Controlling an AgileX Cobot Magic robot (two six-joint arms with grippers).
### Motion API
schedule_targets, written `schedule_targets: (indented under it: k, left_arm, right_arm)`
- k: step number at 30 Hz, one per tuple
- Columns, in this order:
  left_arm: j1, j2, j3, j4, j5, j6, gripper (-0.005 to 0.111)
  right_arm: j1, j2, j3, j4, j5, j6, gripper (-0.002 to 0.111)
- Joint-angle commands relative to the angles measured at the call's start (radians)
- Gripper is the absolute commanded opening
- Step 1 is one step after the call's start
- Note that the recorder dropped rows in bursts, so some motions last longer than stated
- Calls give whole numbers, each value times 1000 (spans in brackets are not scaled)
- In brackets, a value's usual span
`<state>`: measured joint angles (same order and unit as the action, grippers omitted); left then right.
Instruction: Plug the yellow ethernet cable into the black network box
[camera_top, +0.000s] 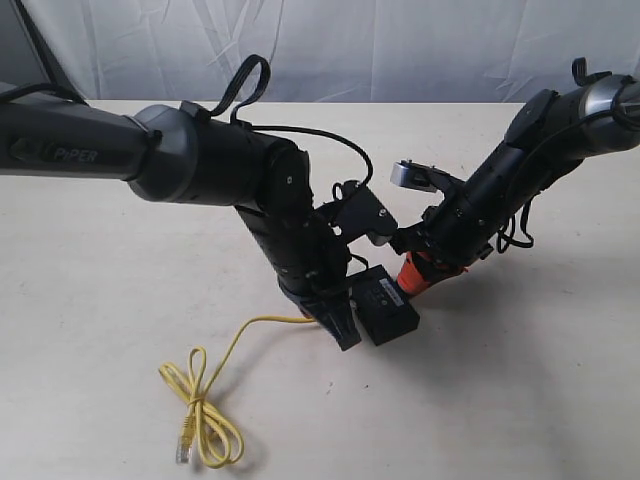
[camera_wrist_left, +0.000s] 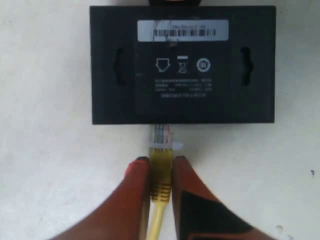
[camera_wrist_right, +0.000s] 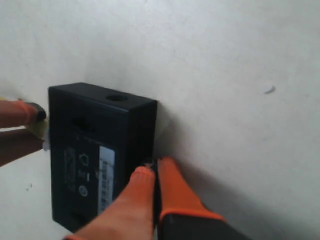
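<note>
Pointing straight at box (camera_wrist_left: 182, 65): eth cable (camera_wrist_left: 161, 172).

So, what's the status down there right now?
Left gripper jaws shut on yellow ethernet cable behind its plug. Plug tip at side of black network box, not fully in. Right gripper shut, against box's far side. Nothing between plug and box.

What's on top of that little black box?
A white barcode label, three small symbols and faint print on the black network box. Nothing stands on it. Its underside, on the table, is hidden, as is the port facing the yellow ethernet cable.
</note>
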<state>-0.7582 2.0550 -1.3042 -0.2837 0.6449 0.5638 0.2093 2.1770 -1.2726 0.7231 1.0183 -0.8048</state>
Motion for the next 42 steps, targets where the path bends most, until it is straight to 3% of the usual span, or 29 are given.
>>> schedule_targets:
  k: [1, 18, 24, 42]
  left_arm:
    - [-2, 6, -4, -11, -2, -4, 0]
    - [-31, 15, -4, 8, -14, -7, 0]
    - [-31, 15, -4, 142, 13, -92, 0]
    - [-53, 15, -4, 98, -44, -92, 0]
  right_arm:
    - [2, 13, 12, -33, 2, -2, -1]
    - [2, 13, 12, -18, 4, -2, -1]
    - [2, 13, 12, -18, 4, -2, -1]
    - [2, 13, 12, -15, 6, -2, -1]
